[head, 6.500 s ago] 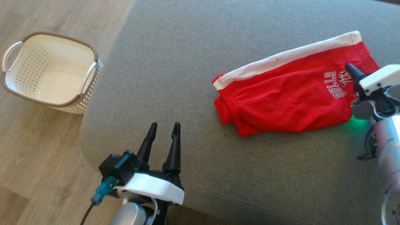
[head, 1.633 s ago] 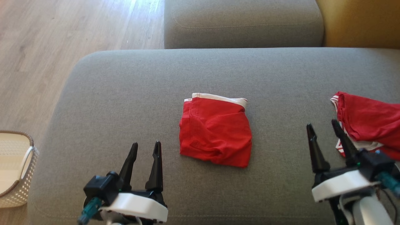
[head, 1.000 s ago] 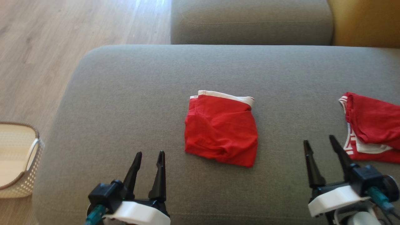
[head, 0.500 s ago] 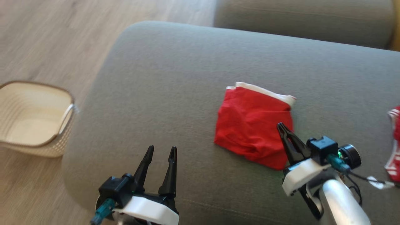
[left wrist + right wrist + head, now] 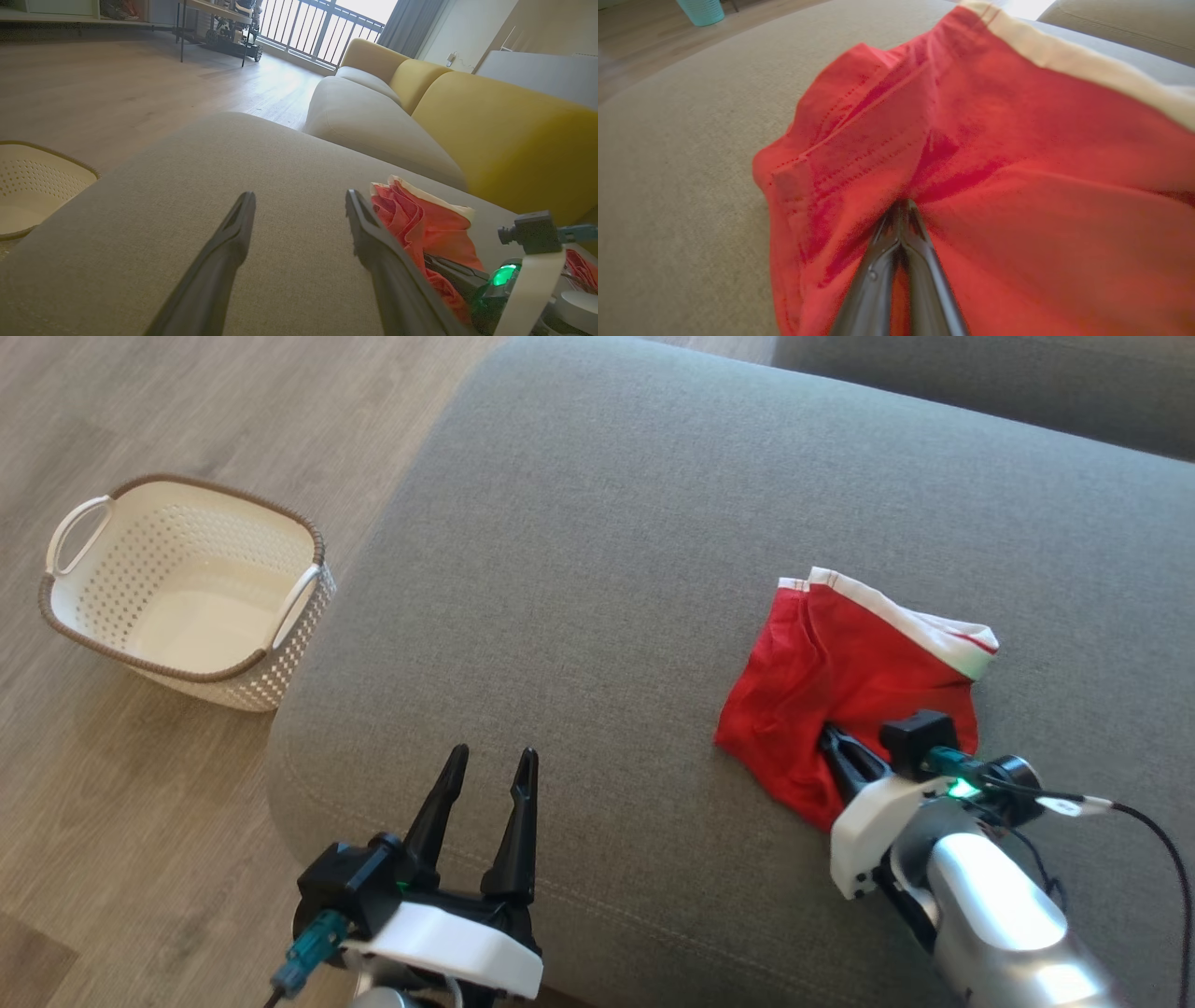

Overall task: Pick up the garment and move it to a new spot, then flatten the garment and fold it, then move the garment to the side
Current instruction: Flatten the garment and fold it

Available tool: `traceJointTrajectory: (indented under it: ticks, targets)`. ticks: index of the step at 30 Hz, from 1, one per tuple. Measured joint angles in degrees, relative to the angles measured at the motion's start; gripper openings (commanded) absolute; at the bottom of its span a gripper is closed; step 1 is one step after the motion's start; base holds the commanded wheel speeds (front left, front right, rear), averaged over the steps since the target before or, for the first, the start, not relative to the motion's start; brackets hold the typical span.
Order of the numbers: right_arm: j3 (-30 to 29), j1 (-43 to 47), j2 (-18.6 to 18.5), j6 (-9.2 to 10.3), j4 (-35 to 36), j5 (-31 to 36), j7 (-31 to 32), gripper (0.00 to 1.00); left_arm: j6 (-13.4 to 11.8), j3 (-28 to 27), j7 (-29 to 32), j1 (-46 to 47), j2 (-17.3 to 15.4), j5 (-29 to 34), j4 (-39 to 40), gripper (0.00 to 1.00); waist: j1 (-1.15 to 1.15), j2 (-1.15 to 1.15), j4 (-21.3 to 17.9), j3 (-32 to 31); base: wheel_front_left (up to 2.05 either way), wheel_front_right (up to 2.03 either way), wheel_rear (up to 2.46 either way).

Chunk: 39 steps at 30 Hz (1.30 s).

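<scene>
Red shorts [image 5: 845, 677] are seen folded small on the grey cushion [image 5: 607, 569], so folding looks done tbh. Their cloth is pinched in the closed right gripper [image 5: 829, 739]; the left gripper [image 5: 492, 761] is held open, well apart. Only the move aside is left.

We see a cream perforated plastic basket [image 5: 271, 677] on pale wooden floor [image 5: 140, 821], well left of the jaws of the left gripper [image 5: 495, 754], and a grey fabric cushion [image 5: 607, 569] ahead.

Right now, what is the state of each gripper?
Left gripper: open, holding nothing.
Right gripper: closed, pinching the red garment.
</scene>
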State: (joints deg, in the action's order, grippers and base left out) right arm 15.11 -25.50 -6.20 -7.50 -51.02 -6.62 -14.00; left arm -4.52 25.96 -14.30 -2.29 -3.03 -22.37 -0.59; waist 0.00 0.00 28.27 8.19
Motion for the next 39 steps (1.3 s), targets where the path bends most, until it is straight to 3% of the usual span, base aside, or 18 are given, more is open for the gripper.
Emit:
traceJointTrajectory:
  ticks: [5, 11, 16, 27, 32, 39]
  targets:
    - [6.0, -2.03, 0.19, 0.01, -1.31, -3.79, -0.46, 0.0, -0.1, 0.22, 0.0, 0.08, 0.0, -0.51, 0.04, 1.0, 0.0, 0.0, 0.46, 0.15, 0.0, 0.0, 0.0]
    - [5.3, -2.14, 0.05, 0.0, 4.31, -5.88, -0.46, 0.0, -0.52, 0.68, 0.0, 0.08, 0.0, -0.57, 0.04, 1.0, 0.0, 0.0, 0.35, -0.31, 0.0, 0.0, 0.0]
    - [6.88, -2.14, 0.02, 0.0, 1.04, -5.52, -0.45, 0.0, -0.52, 0.92, 0.0, 0.07, 0.0, -0.57, 0.04, 1.0, 0.0, 0.0, 0.39, -0.24, 0.0, 0.0, 0.0]
    - [-8.99, -2.24, -3.16, 0.0, 3.92, -2.82, -0.46, 0.0, -0.52, 0.93, 0.0, 0.01, 0.0, -1.16, 0.03, 1.0, 0.0, 0.0, 0.26, -0.88, 0.0, 0.0, 0.0]
    - [-10.88, -1.26, -2.46, 0.0, 1.59, -1.36, -0.45, 0.0, -0.51, 1.13, 0.0, -0.01, 0.0, -1.16, 0.03, 1.0, 0.0, 0.0, -0.08, -0.39, 0.0, 0.0, 0.0]
    - [-14.06, -7.48, -3.27, 0.0, -3.77, 0.18, -0.46, 0.0, -0.43, 2.02, 0.0, 0.44, 0.0, -1.51, 0.32, 1.0, 0.0, 0.0, 0.41, 2.35, 0.0, 0.0, 0.0]
